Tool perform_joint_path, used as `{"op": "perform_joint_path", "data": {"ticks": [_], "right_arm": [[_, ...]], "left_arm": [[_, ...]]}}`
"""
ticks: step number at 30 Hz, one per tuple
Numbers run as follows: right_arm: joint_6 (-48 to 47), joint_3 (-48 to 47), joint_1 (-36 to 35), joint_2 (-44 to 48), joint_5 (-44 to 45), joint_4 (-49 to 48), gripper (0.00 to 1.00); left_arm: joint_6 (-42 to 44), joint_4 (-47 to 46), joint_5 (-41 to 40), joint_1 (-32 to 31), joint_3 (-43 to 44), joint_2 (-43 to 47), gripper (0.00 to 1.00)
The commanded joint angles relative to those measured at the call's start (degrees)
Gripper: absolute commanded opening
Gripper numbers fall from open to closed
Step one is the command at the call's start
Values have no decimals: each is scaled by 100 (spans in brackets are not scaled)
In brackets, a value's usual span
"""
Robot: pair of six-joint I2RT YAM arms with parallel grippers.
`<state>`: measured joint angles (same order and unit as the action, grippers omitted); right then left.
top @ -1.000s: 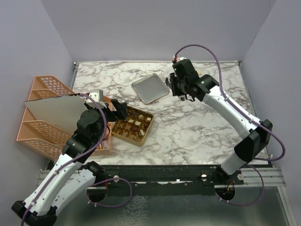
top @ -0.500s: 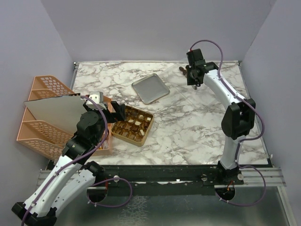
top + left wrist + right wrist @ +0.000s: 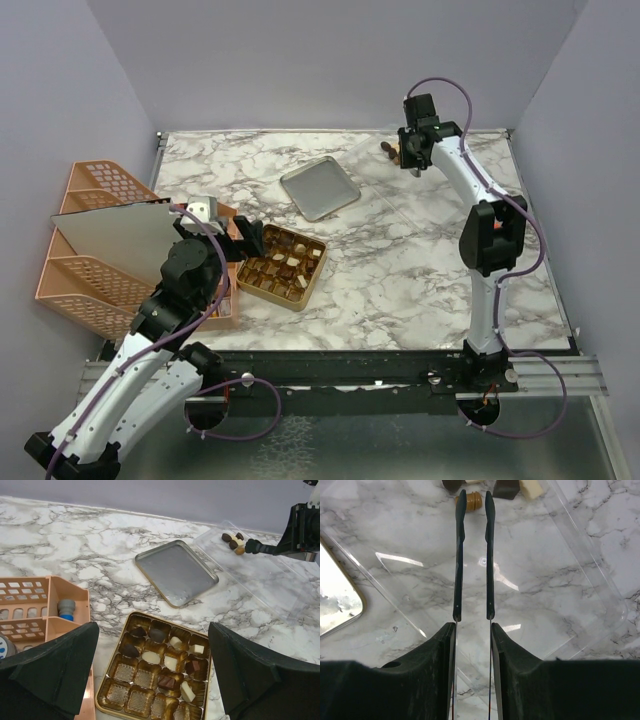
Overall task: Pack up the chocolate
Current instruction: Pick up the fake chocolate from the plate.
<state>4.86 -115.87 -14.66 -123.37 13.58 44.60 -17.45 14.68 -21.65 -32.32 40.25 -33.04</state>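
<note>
Jaws narrowly parted, right gripper (image 3: 475,496) by small chocolate (image 3: 506,490) (dark, caramel, cream).

The top external view looks down from high behind the robot, with the near edge at the frame's bottom, and takes in the whole table (image 3: 400,270). The left wrist view faces forward, low over the compartment tray (image 3: 165,621) at lower centre. The right wrist view hangs close above a clear plastic sheet (image 3: 545,580). Both wrist views share the loose chocolate pieces (image 3: 234,540) and the silver lid (image 3: 176,572).
</note>
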Motion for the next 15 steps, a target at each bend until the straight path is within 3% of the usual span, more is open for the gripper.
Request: {"op": "perform_joint_path", "data": {"ticks": [1,15], "right_arm": [[-121,-386,119,-276,-250,-113,36],[-282,-659,171,-623,-500,-121,38]], "left_arm": [[106,-94,-155,6,-83,49,99],[154,-123,-247,6,-105,17,99]]}}
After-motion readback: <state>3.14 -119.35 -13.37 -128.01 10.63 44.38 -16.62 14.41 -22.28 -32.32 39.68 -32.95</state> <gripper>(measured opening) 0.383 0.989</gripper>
